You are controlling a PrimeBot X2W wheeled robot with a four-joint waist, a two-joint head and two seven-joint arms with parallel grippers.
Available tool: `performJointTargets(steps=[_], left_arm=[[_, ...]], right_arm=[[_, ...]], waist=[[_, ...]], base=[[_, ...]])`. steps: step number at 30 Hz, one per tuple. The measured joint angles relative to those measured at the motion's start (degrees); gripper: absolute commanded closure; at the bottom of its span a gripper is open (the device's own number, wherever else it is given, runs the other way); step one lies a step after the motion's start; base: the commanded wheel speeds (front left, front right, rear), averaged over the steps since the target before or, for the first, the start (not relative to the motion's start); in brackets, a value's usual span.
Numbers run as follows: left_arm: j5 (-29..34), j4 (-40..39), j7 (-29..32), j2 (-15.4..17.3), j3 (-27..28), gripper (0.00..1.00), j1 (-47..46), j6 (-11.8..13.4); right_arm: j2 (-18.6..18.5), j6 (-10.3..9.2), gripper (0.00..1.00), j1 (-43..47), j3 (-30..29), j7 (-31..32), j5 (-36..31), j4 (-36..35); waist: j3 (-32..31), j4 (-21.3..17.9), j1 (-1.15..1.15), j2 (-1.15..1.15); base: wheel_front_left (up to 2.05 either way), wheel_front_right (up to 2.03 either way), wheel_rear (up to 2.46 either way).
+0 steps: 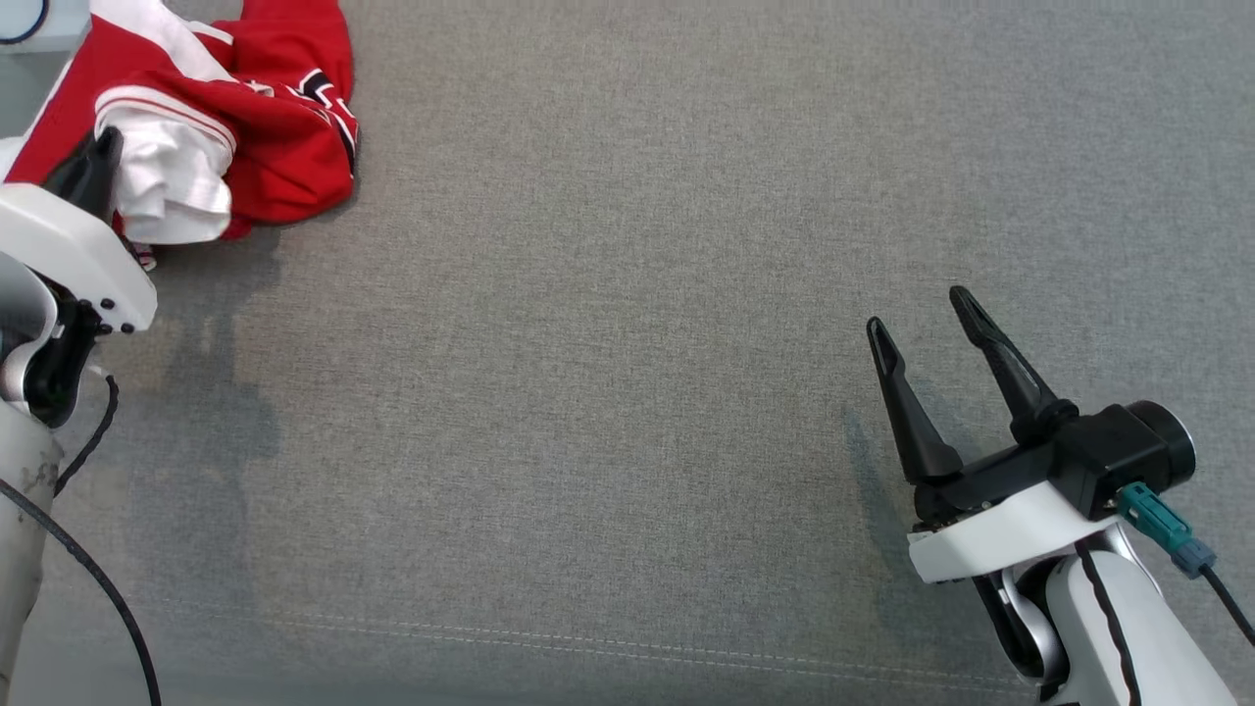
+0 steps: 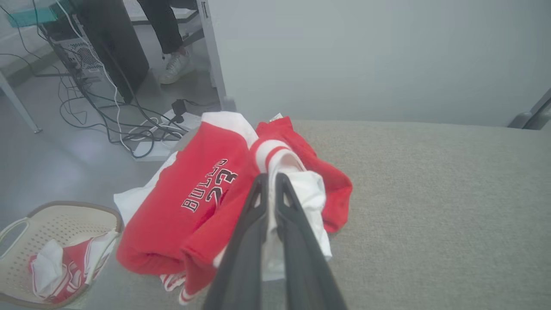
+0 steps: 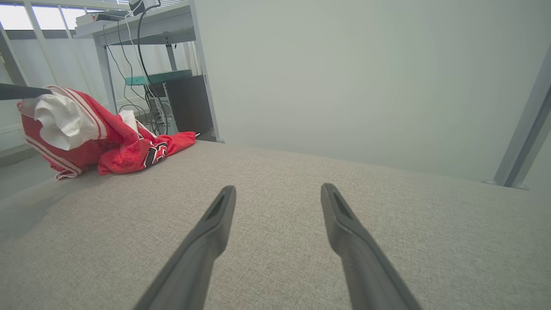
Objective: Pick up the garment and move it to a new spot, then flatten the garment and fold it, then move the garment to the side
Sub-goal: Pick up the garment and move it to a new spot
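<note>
The grey padded surface (image 1: 627, 343) is filling the work area. The garment (image 1: 284, 147), a red-and-white jersey, is lying crumpled at the surface's 10 o'clock corner in the head view, one white part hanging past the edge. A basket (image 2: 56, 215) is sitting on the floor below that corner. The right gripper (image 1: 916, 312) is hovering at 4 o'clock, fingers spread wide, holding nothing. The left gripper (image 2: 271, 177) is pinching a white fold of the garment, fingers nearly together; the bite appears shallow, though cloth is hiding the tips. Hazards: a shallow pinch slipping free during the lift; the overhanging part dragging the garment off the edge towards the basket; bunched layers travelling tangled and hindering flattening.
</note>
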Motion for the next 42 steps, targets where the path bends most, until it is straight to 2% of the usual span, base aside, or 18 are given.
performJointTargets(steps=[4,11,15,19,24,29,36,42], left_arm=[[1.8,-4.5,-1.5,0.2,-0.5,1.0,-0.2,1.7],[6.2,-17.0,-3.1,2.0,-2.5,1.0,-0.9,5.6],[7.5,-25.3,-2.3,1.9,-4.2,1.0,-1.4,6.5],[8.2,-33.7,-1.2,0.2,-6.7,1.0,-1.1,7.9],[8.2,-41.0,-0.3,-5.9,-12.2,1.0,2.6,8.5],[7.2,-41.5,0.2,-12.6,-19.3,1.0,7.2,8.4],[6.5,-33.8,0.7,-20.1,-27.8,1.0,8.5,5.2],[5.9,-23.7,0.6,-22.5,-31.6,1.0,8.5,3.9]], right_arm=[[0.1,0.0,0.0,0.8,-0.6,0.0,0.0,0.1],[0.5,0.0,0.0,2.8,-1.7,0.0,0.3,0.1],[1.4,0.0,0.0,3.9,-3.0,0.0,0.5,-0.1],[1.8,0.0,0.0,5.2,-4.7,0.0,0.5,-0.2],[2.1,0.0,0.0,5.9,-6.7,-0.1,0.5,-0.5],[2.4,0.0,0.0,5.9,-7.8,-0.1,0.4,-1.1],[3.4,0.0,0.0,5.9,-8.7,-0.1,0.4,-1.9],[3.7,0.0,0.0,5.9,-8.0,-0.1,0.5,-1.9]], waist=[[-1.4,0.2,0.0,0.0],[-4.9,-0.3,0.0,0.0],[-6.3,-1.6,0.0,0.0],[-7.3,-3.3,-0.01,0.0],[-7.7,-5.6,-0.01,0.0],[-7.6,-8.8,-0.01,0.0],[-6.7,-14.8,-0.01,0.0],[-5.0,-20.6,-0.01,0.0]], base=[[0.0,0.0,0.0],[0.0,0.0,0.0],[0.0,0.0,0.0],[0.0,0.0,0.0],[0.0,0.0,0.0],[0.0,0.0,0.0],[0.0,0.0,0.0],[0.0,0.0,0.0]])
